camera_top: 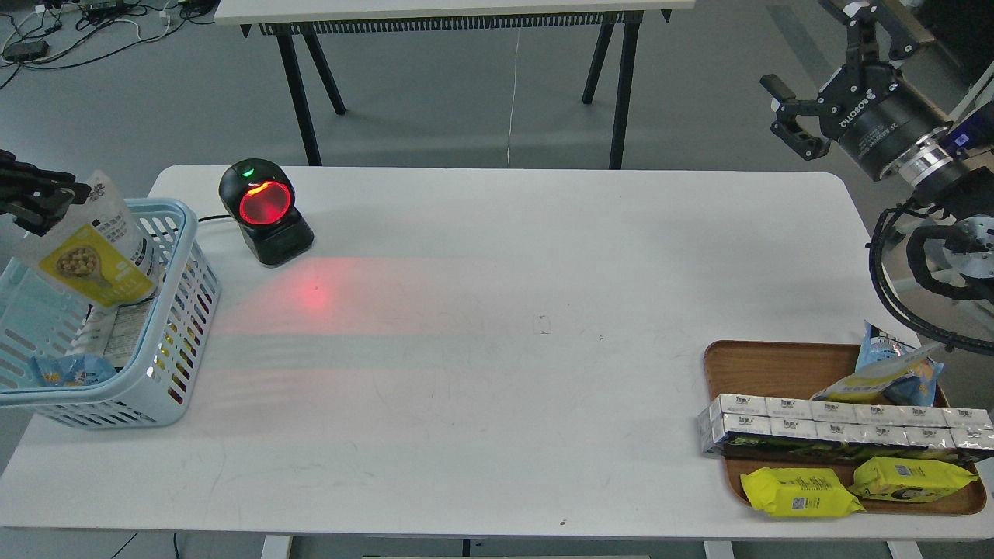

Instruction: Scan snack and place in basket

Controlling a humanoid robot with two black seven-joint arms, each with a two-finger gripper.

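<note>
The snack [93, 252], a small pouch with a yellow front showing round tan beans and a white top, stands tilted inside the light blue basket [182, 256] at the table's left edge, leaning against its right wall on other packets. My left gripper [48, 202] is just above and left of the pouch's top, its fingers spread apart, and it holds nothing. My right gripper [780, 112] is open and empty, raised high above the table's far right corner.
A black barcode scanner [264, 210] with a glowing red window stands right of the basket and casts red light on the white table [505, 349]. A brown wooden tray [769, 365] at the front right holds yellow packets, a carton row and a blue-and-yellow bag.
</note>
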